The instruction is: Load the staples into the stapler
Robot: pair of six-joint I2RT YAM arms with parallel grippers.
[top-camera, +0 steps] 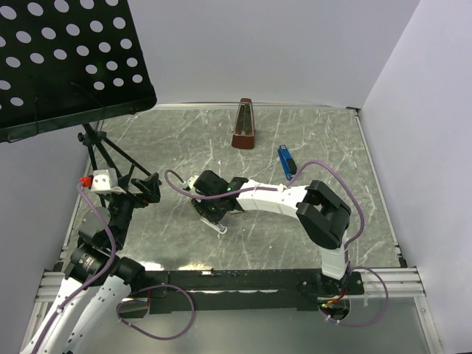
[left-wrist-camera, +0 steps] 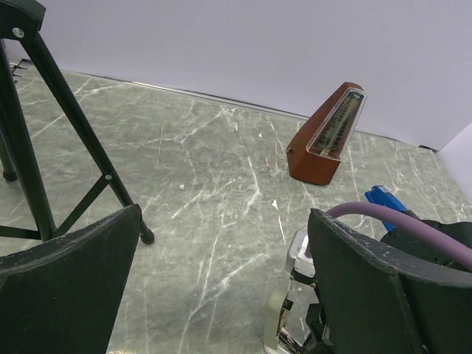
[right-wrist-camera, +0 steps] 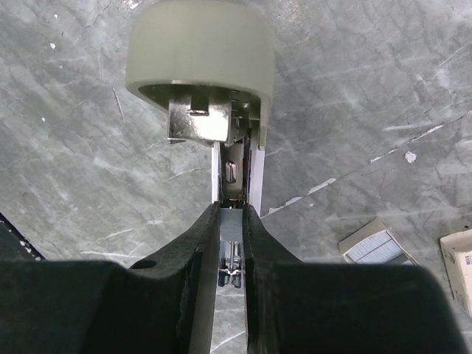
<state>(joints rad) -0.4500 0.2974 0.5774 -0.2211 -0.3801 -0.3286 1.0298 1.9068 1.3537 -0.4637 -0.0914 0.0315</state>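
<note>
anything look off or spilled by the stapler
Nothing spilled or broken. The stapler has its top swung open, baring its channel, and the staples tray lies beside a cardboard piece, likely its sleeve; that fits loading.

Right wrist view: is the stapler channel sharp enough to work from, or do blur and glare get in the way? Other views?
Right wrist: stapler and staples sharp, a glint on its metal; right gripper fingers close to the lens, dark and soft. Left wrist: metronome crisp, left gripper fingers blurred. Top external: even light, pale sheen at the table's near edge.
</note>
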